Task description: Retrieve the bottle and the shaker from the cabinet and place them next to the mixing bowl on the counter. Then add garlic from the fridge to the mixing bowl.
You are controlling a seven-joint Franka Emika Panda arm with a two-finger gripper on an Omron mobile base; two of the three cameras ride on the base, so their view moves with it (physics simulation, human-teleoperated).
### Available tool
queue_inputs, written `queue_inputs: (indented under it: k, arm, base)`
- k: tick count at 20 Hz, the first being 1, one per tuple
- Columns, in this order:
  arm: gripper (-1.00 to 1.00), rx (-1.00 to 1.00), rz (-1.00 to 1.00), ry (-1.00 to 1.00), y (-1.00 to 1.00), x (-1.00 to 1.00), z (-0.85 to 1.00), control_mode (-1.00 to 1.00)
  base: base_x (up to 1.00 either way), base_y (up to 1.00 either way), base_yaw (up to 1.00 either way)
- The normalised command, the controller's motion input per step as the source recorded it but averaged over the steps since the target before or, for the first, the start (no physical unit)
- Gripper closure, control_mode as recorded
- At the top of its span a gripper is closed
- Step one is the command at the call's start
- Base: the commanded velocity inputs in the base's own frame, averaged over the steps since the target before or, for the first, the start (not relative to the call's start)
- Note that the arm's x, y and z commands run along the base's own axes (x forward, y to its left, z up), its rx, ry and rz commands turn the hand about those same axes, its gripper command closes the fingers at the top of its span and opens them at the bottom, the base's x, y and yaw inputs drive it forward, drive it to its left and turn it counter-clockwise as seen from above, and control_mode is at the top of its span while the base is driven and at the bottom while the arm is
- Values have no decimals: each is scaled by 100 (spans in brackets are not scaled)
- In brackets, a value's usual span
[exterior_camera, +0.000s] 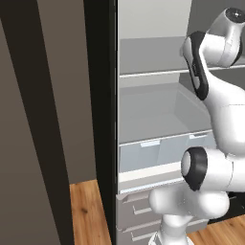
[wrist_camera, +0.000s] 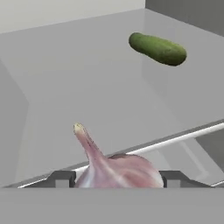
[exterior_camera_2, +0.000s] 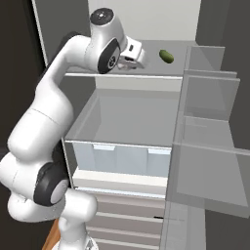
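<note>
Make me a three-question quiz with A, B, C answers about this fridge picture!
1. Where is the cucumber?
A. on a fridge shelf
B. in a drawer
C. on the floor

2. What colour is the cucumber?
A. red
B. green
C. blue

3. What is the gripper doing?
A. shut on nothing
B. holding the cucumber
C. closed on the garlic

Answers: 1 A, it lies on the upper shelf; 2 B, it is dark green; 3 C, the garlic sits between the fingertips in the hand view.
</note>
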Motion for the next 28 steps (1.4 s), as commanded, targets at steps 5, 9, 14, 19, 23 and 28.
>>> queue_inputs:
  k: [5,9,14,19,23,28]
  arm:
    - [100,0,0,1,39,-100,-1,-100]
    - [100,0,0,8,42,-100,-4,-100]
    - [100,0,0,15,35,-100,0,-100]
    - [100,0,0,16,23,-99,0,-100]
    - [100,0,4,13,22,-88,-3,-100]
    - [100,0,7,7,17,-62,-17,-100]
  base:
    - [0,0,0]
    - [0,0,0]
    - [0,0,0]
    - [0,0,0]
    - [0,0,0]
    - [0,0,0]
